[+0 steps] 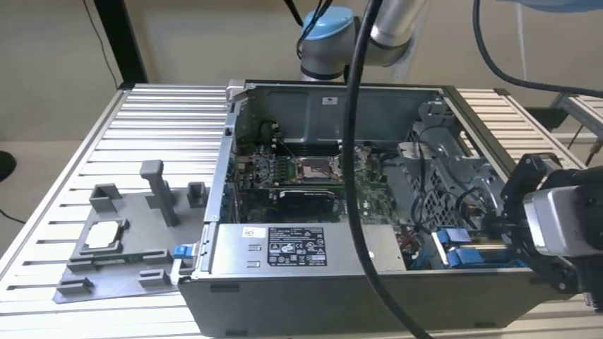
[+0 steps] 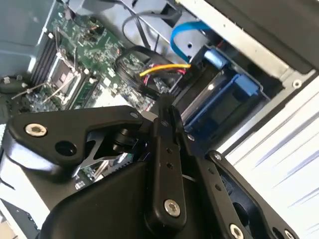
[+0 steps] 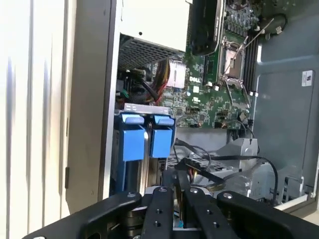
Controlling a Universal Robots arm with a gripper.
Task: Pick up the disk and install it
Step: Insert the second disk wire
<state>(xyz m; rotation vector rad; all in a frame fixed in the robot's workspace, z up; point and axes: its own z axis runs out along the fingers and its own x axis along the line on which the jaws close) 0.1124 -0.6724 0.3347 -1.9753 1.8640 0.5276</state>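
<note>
The disk (image 3: pixel 162 144) stands on edge in the bay (image 3: pixel 142 107), at the near corner of the case (image 1: pixel 320 300) on the exterior view's right. It is 1 of 2 blue-fronted units side by side, the one closer to the gripper (image 3: pixel 177 179). The gripper is just beside its blue front with its jaws drawn together. Nothing shows between them, though I cannot tell whether they nip a thin edge.

By my reading the pick-up is done and the install is at its end, with the disk being seated. Seating it calls for a straight push along the bay, kept off the cables (image 3: pixel 199 167) close by.

As for writing, the grey box (image 1: pixel 236 251) carries a black-and-white label (image 1: pixel 296 246). The case's far wall has a small white sticker (image 3: pixel 307 78), and the board (image 3: pixel 199 107) has a white DELL logo (image 3: pixel 187 91). I cannot make out any of the other print.
</note>
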